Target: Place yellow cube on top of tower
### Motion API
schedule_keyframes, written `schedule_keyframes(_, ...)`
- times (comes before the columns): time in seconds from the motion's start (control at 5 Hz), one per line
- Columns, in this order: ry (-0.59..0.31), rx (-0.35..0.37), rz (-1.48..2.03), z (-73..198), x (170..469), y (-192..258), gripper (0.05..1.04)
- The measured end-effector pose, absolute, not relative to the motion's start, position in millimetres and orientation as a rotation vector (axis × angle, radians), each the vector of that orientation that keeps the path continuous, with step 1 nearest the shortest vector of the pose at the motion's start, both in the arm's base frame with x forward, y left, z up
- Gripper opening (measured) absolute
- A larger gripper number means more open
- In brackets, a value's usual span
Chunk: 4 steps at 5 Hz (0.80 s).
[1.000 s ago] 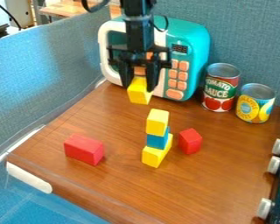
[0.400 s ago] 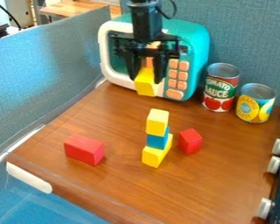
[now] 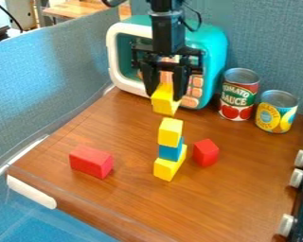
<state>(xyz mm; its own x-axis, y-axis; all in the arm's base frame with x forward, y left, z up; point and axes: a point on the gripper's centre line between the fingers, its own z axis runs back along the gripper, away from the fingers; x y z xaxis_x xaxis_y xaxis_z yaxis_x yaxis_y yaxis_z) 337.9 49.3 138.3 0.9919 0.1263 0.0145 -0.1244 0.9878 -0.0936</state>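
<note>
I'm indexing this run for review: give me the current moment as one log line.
pincer: shut on yellow cube | cube: held above tower | tower: yellow, blue, yellow, upright | placement: not yet done

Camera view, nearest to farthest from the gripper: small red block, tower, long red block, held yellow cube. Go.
1. Held yellow cube: in the gripper.
2. Tower: below the held cube in the picture.
3. Small red block: just right of the tower in the picture.
4. Long red block: left of the tower in the picture.
</note>
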Motion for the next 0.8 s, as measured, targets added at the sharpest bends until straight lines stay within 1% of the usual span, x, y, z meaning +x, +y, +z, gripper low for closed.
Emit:
schedule_keyframes(0.4,0.006,-0.101,0.126,137.1,334.5,44.7,0.574)
schedule_keyframes(0.6,0.055,-0.088,0.152,128.6,331.5,47.0,0.574)
schedule_keyframes(0.8,0.1,-0.077,0.172,121.1,334.9,50.0,0.574)
